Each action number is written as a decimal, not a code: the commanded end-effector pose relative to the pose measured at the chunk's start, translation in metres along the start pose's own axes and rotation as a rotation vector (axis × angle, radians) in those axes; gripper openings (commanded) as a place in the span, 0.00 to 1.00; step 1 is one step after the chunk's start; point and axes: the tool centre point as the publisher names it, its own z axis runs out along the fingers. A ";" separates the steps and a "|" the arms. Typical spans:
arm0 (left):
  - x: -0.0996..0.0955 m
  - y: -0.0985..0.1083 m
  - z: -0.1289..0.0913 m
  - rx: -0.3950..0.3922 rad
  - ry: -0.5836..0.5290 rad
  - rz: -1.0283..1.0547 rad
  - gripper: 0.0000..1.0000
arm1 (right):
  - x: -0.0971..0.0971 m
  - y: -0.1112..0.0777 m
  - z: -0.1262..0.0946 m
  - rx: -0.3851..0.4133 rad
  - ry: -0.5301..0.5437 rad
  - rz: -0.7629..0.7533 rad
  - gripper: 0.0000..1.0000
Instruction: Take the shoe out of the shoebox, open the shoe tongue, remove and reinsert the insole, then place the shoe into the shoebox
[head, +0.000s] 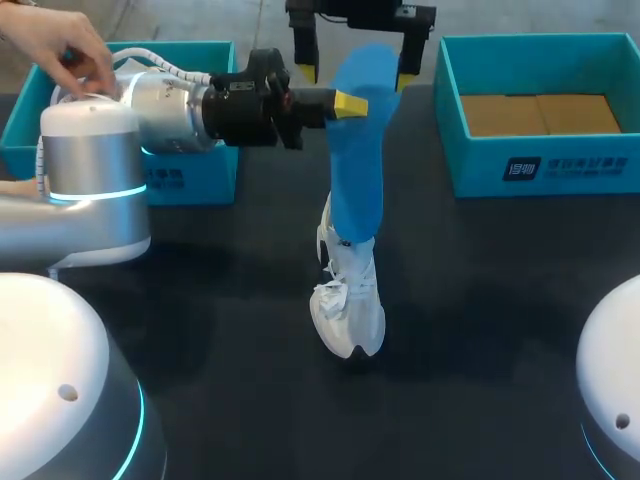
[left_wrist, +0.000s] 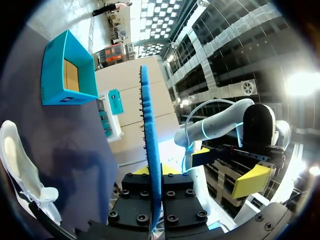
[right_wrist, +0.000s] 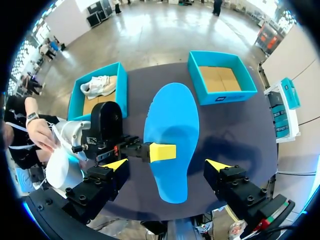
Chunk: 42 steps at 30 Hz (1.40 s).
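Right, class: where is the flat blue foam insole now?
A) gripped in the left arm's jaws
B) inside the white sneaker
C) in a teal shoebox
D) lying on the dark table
A: the left arm has its jaws shut on the flat blue foam insole, held above the white sneaker.

- Head view: even overhead light; the dark table (head: 500, 330) shows only a faint, soft shadow by the shoe (head: 350, 300).
- Right wrist view: bright; the insole (right_wrist: 172, 135) casts a soft shadow on the table beside it.
- Left wrist view: blown-out lamp glare beyond the table.
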 end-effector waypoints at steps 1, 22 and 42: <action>0.000 0.001 -0.001 0.001 -0.003 0.000 0.00 | 0.001 0.000 -0.001 0.000 -0.003 0.000 1.00; 0.000 0.001 -0.001 0.001 -0.003 0.000 0.00 | -0.033 0.002 -0.003 0.000 0.268 0.005 1.00; 0.000 0.001 -0.001 0.001 -0.003 0.000 0.00 | -0.073 0.009 -0.015 0.003 0.462 -0.037 1.00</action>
